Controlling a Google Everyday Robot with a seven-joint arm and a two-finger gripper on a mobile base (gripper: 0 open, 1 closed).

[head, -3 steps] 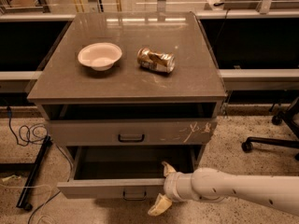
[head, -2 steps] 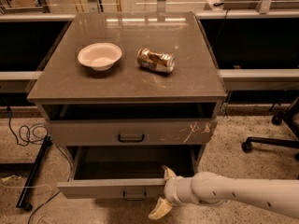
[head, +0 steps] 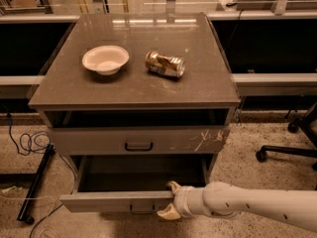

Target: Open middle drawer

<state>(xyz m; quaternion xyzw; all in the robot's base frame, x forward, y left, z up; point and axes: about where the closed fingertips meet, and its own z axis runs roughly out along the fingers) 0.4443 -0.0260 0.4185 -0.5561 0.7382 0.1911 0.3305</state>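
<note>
Gripper (head: 171, 200): below the bench's (head: 133, 90) front edge, toward the right corner. Fingers are apart, one above and one below the right end of the drawer front. Can't tell if they press on it.
Middle drawer (head: 114, 201): stands out past the front edge, inside showing.
Handling: probably rigid and sliding on runners. A pull at one end may skew it.
Hold: handle (head: 141, 210), mid-front, looks the truest.

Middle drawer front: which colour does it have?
The middle drawer front is plain grey in camera view; the pincer is at its right end.
</note>
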